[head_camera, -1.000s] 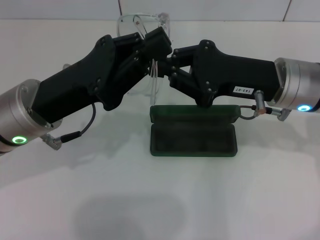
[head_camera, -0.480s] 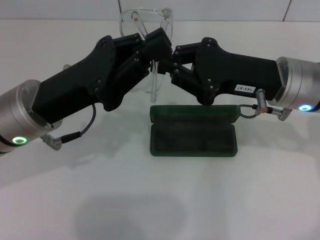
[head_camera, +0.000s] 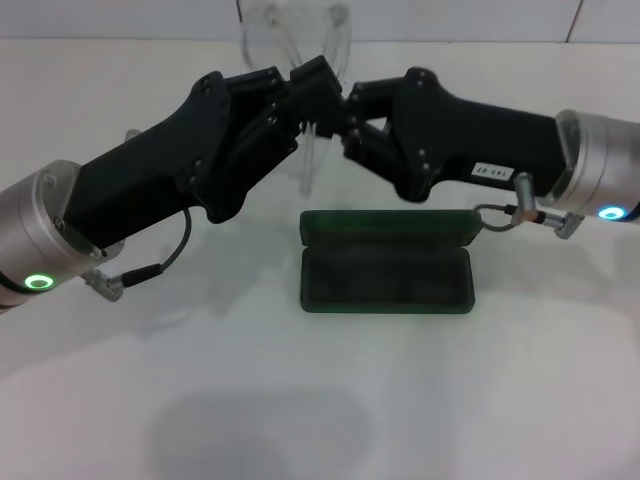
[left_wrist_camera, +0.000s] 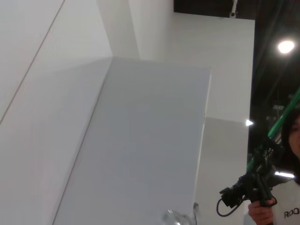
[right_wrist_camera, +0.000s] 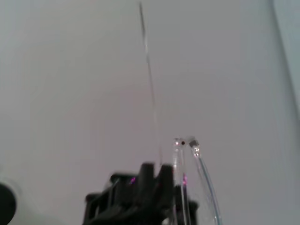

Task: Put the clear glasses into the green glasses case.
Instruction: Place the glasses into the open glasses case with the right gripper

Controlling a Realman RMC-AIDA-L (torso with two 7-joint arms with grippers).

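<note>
The green glasses case (head_camera: 386, 263) lies open on the surface (head_camera: 320, 400), centred before the robot. Behind and above it, the clear glasses (head_camera: 305, 60) hang between the left gripper (head_camera: 318, 92) and right gripper (head_camera: 352, 112), which meet there.

My head camera is bright, and the white table (head_camera: 400, 400) looks washed out. Soft grey shadows lie under both arms and near me. The left wrist picture is pale, with one glaring lamp (left_wrist_camera: 285, 46) against a dark corner. The right wrist picture is blurry, and the glasses (right_wrist_camera: 199, 183) close to that gripper are fuzzy.
</note>
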